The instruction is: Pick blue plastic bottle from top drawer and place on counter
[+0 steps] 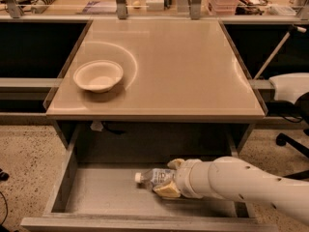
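The blue plastic bottle (152,176) lies on its side in the open top drawer (104,195), white cap pointing left. My gripper (170,177) reaches in from the right on its white arm. One finger is behind the bottle and one in front, and the gripper is still closing on the bottle. The bottle still rests on the drawer floor. The counter (183,66) is the glossy beige top directly above the drawer.
A white bowl (98,75) sits on the left part of the counter. Dark side shelves flank the counter left and right. A white robot part (289,86) and an office chair base (289,141) stand at the right. Clutter lines the back ledge.
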Robot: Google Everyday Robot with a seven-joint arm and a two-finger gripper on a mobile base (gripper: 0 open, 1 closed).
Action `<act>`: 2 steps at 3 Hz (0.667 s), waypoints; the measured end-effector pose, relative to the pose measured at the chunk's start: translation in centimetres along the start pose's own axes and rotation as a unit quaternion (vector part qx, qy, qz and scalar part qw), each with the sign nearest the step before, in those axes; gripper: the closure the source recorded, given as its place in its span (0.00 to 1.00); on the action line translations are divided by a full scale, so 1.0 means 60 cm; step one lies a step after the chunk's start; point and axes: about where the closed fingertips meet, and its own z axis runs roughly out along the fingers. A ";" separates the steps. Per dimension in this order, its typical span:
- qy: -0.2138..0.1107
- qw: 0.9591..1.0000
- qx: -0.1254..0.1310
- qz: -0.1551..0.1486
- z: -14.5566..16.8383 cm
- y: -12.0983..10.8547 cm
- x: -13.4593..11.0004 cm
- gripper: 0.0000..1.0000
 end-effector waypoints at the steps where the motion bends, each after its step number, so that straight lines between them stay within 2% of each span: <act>1: -0.005 1.000 0.011 -0.006 -0.018 0.001 -0.013 0.88; 2: -0.012 0.999 0.041 -0.014 -0.085 -0.006 -0.049 1.00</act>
